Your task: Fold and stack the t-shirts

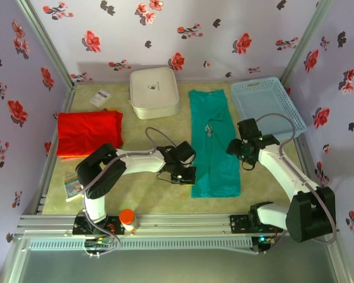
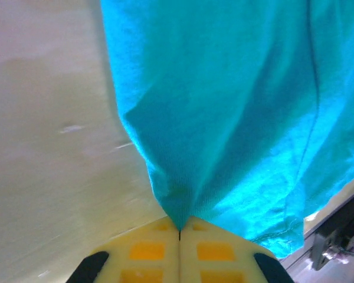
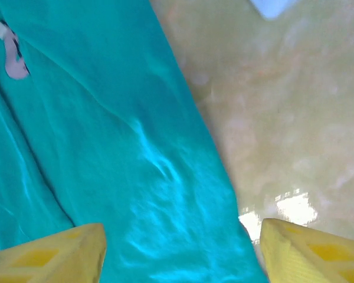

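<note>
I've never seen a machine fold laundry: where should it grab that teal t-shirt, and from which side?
By its long side edges, coming in low from either side. The teal t-shirt lies flat as a narrow strip, so only the thin edges offer cloth to pinch. The left jaws are shut on its left edge; the right jaws, open, straddle the right edge.

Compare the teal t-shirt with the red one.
The teal t-shirt lies as a long narrow strip right of centre; the red t-shirt is a wider block at the left. The teal t-shirt carries a small white print; the red t-shirt is plain. The left gripper is shut on the teal t-shirt's edge; nothing touches the red t-shirt. Both lie on the table.
</note>
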Available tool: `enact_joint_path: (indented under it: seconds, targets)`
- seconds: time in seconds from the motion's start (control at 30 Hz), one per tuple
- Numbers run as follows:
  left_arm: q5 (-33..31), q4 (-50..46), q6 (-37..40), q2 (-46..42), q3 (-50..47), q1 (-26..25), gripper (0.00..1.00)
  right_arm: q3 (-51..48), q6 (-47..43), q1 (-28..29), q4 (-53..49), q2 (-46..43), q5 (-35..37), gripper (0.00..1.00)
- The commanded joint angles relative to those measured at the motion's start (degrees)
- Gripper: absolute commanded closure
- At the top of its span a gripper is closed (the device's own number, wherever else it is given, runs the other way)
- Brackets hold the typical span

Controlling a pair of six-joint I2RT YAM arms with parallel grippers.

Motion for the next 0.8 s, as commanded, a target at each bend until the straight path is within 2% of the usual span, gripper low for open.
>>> enact_joint_path:
  seconds: [0.0,0.13,0.27,0.37,0.47,0.53,0.63,0.77]
  targets:
    - [-0.63,-7.46,3.97,-4.85,-1.79,0.65,1.0,-3.67,2.05,-0.04,-2.15,-2.64,-6.36,0.32]
    - [-0.64,-7.36,2.73,-7.87,-5.57,0.65,1.0,-8.63,4.45,2.14,-0.18,-5.52,-11.78,0.35]
    - [-0.66,-6.42,1.14,-9.93,-8.52,0.65,0.96,-10.46,7.34,7.52,-2.31,-6.88,-11.04,0.37]
    - [-0.73,-5.07,-0.57,-12.21,-11.33,0.56,0.85,-13.07,10.2,9.5,-3.99,-10.02,-10.72,0.38]
    - [-0.9,-4.72,-1.52,-14.2,-13.59,0.48,0.64,-16.55,14.75,10.76,-4.54,-14.83,-11.81,0.42]
    - [-0.62,-5.07,-1.54,-15.21,-14.2,0.23,0.57,-17.89,17.07,11.82,-5.61,-17.62,-11.8,0.46]
    - [0.27,-5.18,-1.57,-16.06,-14.3,-0.7,0.52,-18.02,18.57,12.87,-7.92,-19.58,-11.85,0.52]
    - [1.39,-2.43,-3.79,-15.85,-14.88,-2.53,0.52,-18.99,19.89,13.94,-8.16,-20.01,-13.36,0.56]
